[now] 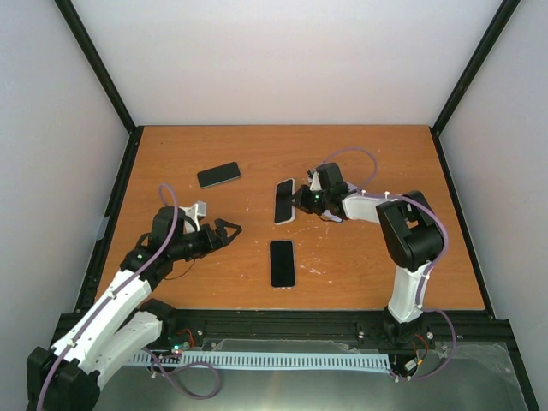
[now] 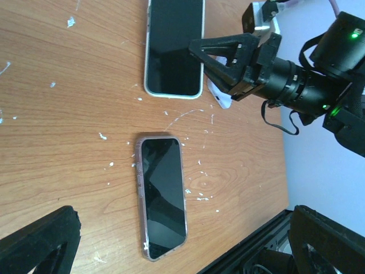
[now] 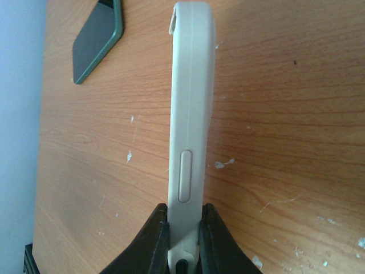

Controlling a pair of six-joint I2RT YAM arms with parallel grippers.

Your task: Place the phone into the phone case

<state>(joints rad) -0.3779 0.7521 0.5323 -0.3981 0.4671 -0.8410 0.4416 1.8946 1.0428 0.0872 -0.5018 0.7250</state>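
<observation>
My right gripper (image 1: pixel 301 200) is shut on the long edge of a white phone case (image 1: pixel 284 200) with a black glossy face, near the table's middle. In the right wrist view the case (image 3: pixel 191 114) shows edge-on with a side button, pinched between both fingers (image 3: pixel 149 242). It also shows in the left wrist view (image 2: pixel 174 48), with the right gripper's fingers over its right side. A black phone in a clear pinkish case (image 1: pixel 282 263) lies flat nearer the front. My left gripper (image 1: pixel 228 231) is open and empty to its left; the phone (image 2: pixel 162 197) lies ahead of its spread fingers (image 2: pixel 40 242).
A third dark phone with a green rim (image 1: pixel 218 175) lies at the back left, also in the right wrist view (image 3: pixel 100 37). Small white flecks dot the wooden table (image 1: pixel 368 257). Black frame rails run along the table's edges (image 1: pixel 342 318).
</observation>
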